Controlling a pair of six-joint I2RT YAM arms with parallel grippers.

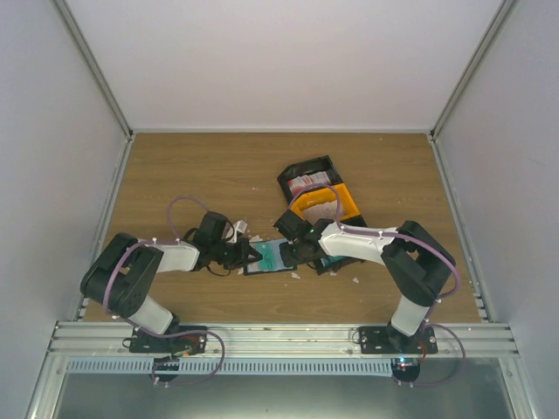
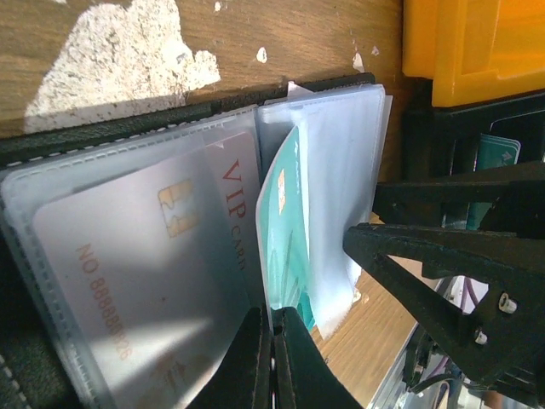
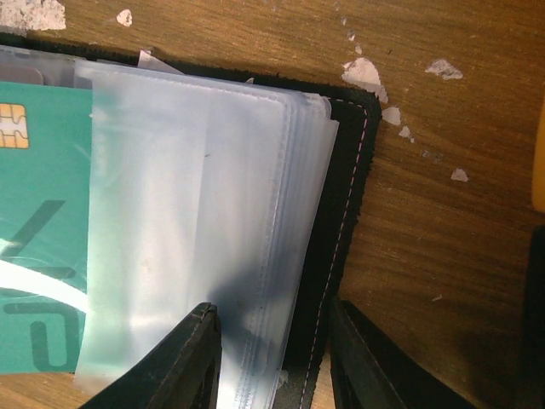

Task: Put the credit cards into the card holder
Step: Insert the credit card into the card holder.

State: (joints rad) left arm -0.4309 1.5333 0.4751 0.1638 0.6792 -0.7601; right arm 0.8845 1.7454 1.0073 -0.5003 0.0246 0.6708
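The card holder [image 1: 262, 258] lies open on the table between both grippers. In the left wrist view its clear pockets [image 2: 341, 170] hold a pale grey VIP card [image 2: 236, 183]. My left gripper [image 2: 274, 328] is shut on the edge of a teal card [image 2: 285, 213], which stands on edge partly inside a middle pocket. The teal card also shows in the right wrist view [image 3: 43, 239]. My right gripper [image 3: 272, 366] is open, its fingers straddling the holder's right pocket stack and black cover [image 3: 341, 213].
A black tray [image 1: 325, 166] holding white and pink cards [image 1: 307, 182] and an orange tray [image 1: 342, 194] stand just behind the right gripper. White scraps [image 3: 366, 75] dot the wood around the holder. Enclosure walls ring the table.
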